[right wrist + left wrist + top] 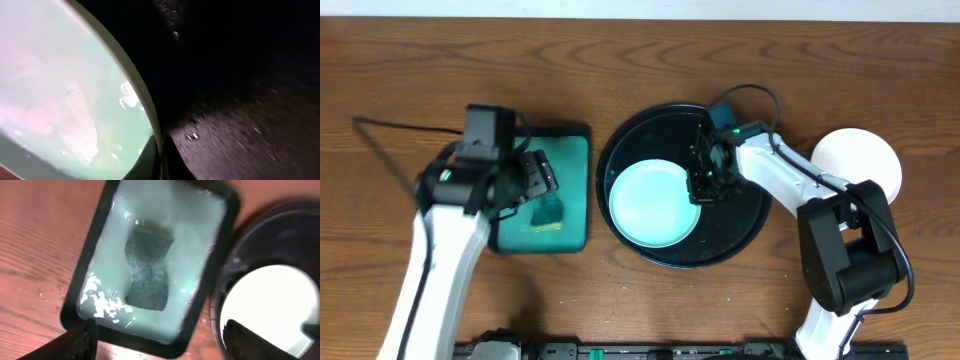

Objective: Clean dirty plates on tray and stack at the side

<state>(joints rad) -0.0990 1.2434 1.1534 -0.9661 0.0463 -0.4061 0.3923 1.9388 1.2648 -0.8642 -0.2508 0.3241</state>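
Note:
A pale mint plate (655,203) lies on the round black tray (752,235), left of its centre. My right gripper (705,185) is shut on that plate's right rim; in the right wrist view one dark finger lies on the plate (75,75) and the other outside the rim, the right gripper (161,161) pinching it above the tray (240,60). My left gripper (535,185) hangs open over the teal tray (570,160), holding nothing. In the left wrist view the left gripper (160,335) spreads wide, with the plate (270,300) at the right. Another plate (858,165), white, sits on the table at the right.
A dark sponge (149,265) lies loose in the rectangular teal tray (197,255), with white foam (100,302) near one corner. The sponge (548,210) sits just below my left fingers. My left arm's thin black cable (390,130) loops above the table at far left.

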